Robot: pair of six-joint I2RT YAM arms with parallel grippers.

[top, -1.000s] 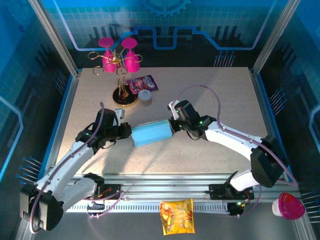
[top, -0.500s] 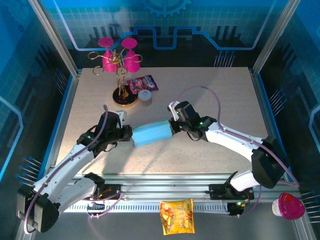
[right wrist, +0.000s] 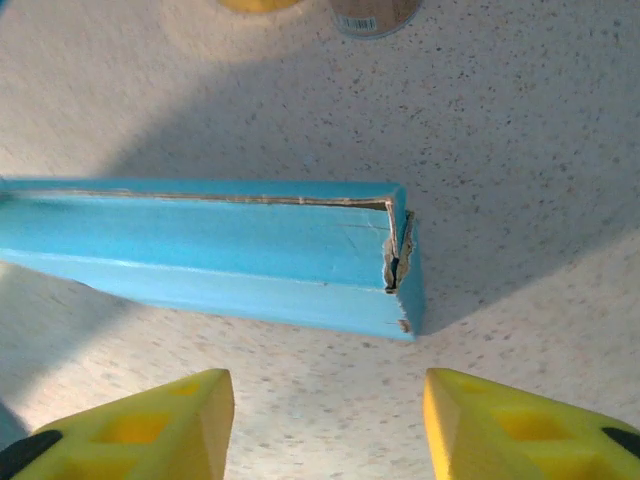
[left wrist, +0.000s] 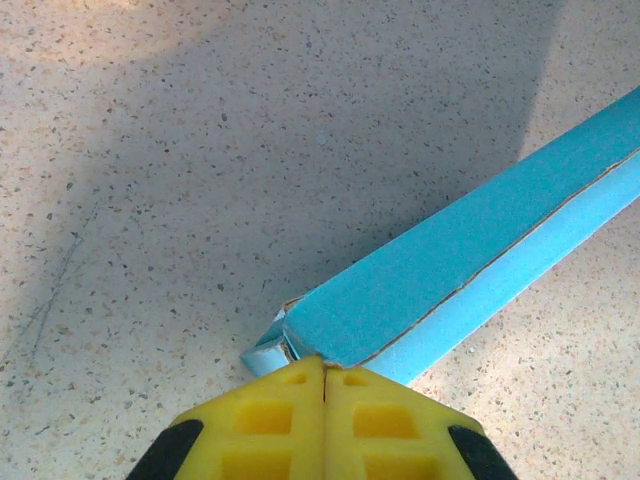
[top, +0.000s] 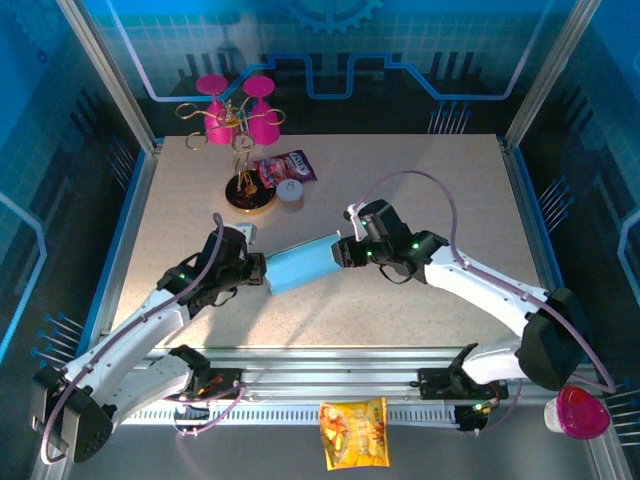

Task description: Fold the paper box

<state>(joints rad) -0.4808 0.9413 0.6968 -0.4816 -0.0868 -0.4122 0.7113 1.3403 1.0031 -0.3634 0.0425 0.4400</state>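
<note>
The paper box (top: 300, 265) is a closed, flat light blue box standing on its edge, aslant at mid-table between both arms. My left gripper (top: 262, 270) is at its left end. In the left wrist view the yellow fingertips (left wrist: 300, 385) are pressed together, touching the end of the paper box (left wrist: 470, 260). My right gripper (top: 342, 252) is just off the right end. In the right wrist view the right gripper (right wrist: 325, 400) stands open, with the paper box (right wrist: 220, 255) ahead of the tips and apart from them. Bare table shows between the fingers.
At the back left stands a gold stand with pink glasses (top: 240, 120), with a purple snack packet (top: 290, 165) and a small round tin (top: 290, 192) beside it. A yellow snack packet (top: 353, 432) lies on the front rail. A pink-lidded cup (top: 578, 412) sits at the front right.
The right gripper has opened, let go of the box's right end and drawn back a little. The left gripper stays shut and has barely moved.
</note>
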